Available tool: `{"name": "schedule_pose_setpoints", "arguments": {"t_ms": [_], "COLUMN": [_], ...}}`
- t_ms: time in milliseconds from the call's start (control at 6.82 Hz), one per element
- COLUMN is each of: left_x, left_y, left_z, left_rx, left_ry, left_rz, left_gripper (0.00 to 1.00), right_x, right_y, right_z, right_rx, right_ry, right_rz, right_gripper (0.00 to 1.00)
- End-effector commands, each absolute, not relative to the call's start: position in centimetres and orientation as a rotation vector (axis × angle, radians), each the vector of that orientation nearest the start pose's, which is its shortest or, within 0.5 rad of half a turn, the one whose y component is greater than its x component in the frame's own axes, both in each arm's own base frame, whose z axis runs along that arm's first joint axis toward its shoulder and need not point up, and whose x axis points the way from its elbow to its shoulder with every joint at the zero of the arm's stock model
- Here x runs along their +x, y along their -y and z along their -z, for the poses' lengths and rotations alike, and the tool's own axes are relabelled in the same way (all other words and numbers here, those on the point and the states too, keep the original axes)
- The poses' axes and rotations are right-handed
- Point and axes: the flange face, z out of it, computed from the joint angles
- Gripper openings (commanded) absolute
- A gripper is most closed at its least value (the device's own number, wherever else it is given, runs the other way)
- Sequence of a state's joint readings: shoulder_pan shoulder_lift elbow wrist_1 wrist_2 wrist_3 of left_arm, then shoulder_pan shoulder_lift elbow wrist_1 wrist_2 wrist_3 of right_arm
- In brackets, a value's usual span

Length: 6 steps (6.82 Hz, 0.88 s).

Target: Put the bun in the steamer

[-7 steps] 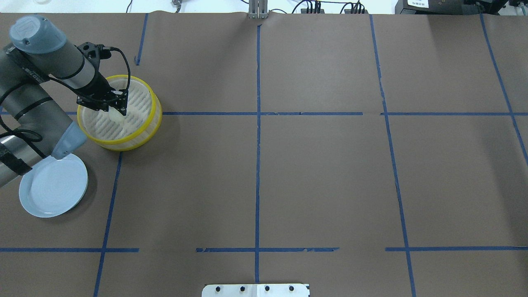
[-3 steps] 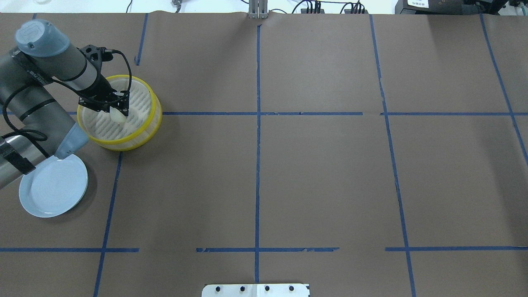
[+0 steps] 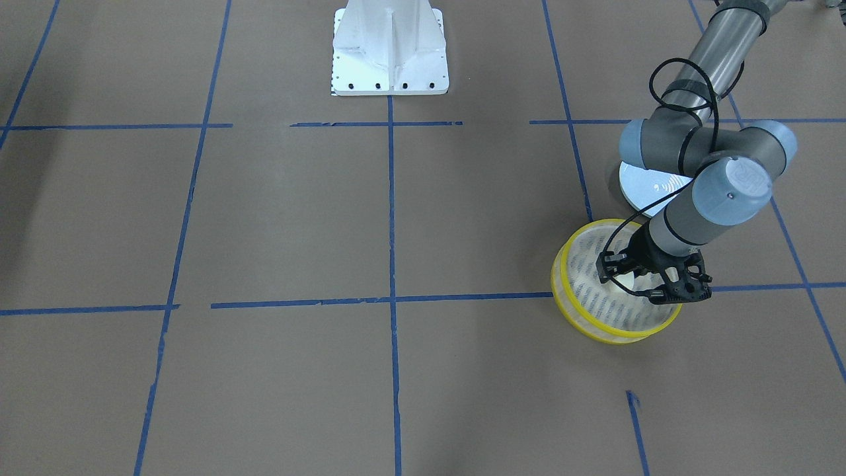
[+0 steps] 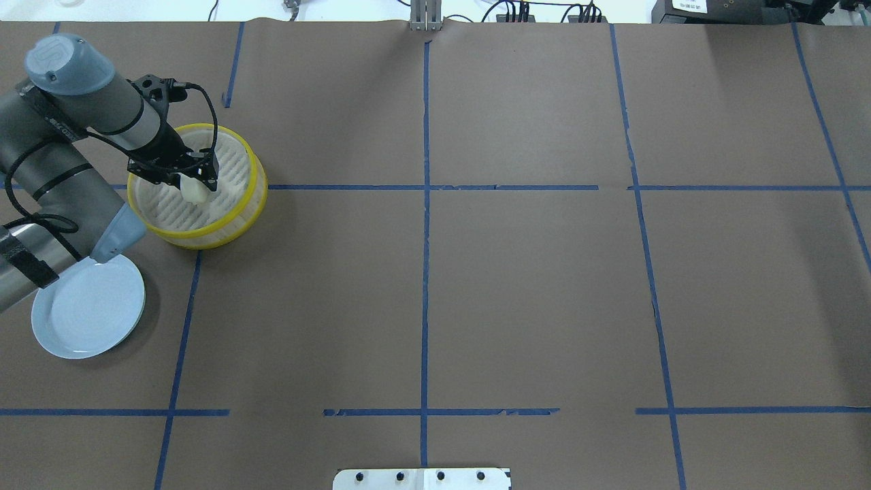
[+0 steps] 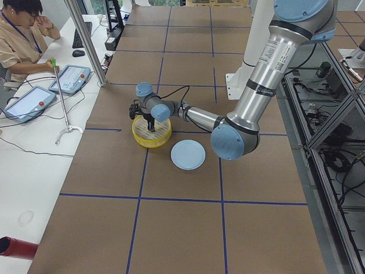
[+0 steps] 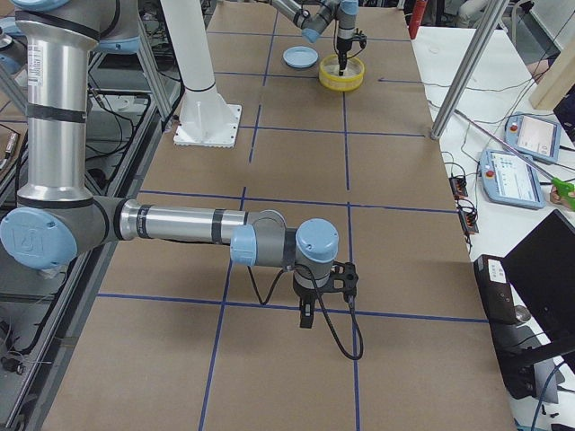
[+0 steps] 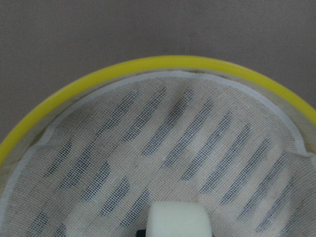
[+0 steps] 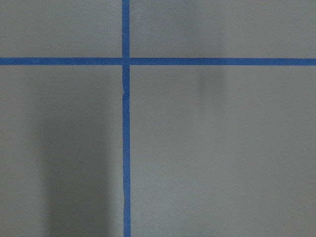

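The steamer is a round yellow-rimmed basket at the table's left; it also shows in the front view and the left wrist view. The cream-white bun sits on its slotted floor, near the middle. It shows low in the left wrist view and in the front view. My left gripper reaches down into the basket right over the bun, its jaws slightly apart on either side. My right gripper hangs well above bare paper far from the basket. It is wide open.
A pale blue plate lies on the table just in front of the steamer, partly under my left arm. The white robot base stands at the table's near middle edge. Blue tape lines cross the brown paper.
My left arm shifted slightly and came to rest over the basket. The fingers have spread a little, and more of the bun shows on the basket floor.
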<state>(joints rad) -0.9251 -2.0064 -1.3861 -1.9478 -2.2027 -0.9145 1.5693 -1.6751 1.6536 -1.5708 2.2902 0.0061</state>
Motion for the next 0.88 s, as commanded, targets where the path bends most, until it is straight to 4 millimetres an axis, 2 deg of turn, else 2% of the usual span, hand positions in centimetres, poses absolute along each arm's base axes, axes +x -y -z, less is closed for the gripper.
{"name": "schedule_pose_setpoints", "arguments": {"t_ms": [0, 440, 587, 733], "left_x": [34.5, 26.4, 22.8, 19.1], "left_y": [59.8, 61.7, 61.4, 59.6], "left_z": [-45.1, -41.7, -42.1, -44.8], "left_rx": [0.013, 0.08, 0.139, 0.158], "left_ry": [-0.867, -0.86, -0.846, -0.826], "left_rz": [0.068, 0.139, 0.06, 0.036], "left_gripper": [1.0, 1.0, 1.0, 1.0], "right_x": [6.7, 6.7, 6.7, 6.7], "right_y": [44.6, 44.6, 44.6, 44.6], "right_z": [-67.1, -67.1, -67.1, -67.1], "right_rx": [-0.023, -0.023, -0.023, -0.023], "right_ry": [0.719, 0.719, 0.719, 0.719], "right_rz": [-0.012, -0.012, -0.012, -0.012], "right_gripper": [1.0, 1.0, 1.0, 1.0]}}
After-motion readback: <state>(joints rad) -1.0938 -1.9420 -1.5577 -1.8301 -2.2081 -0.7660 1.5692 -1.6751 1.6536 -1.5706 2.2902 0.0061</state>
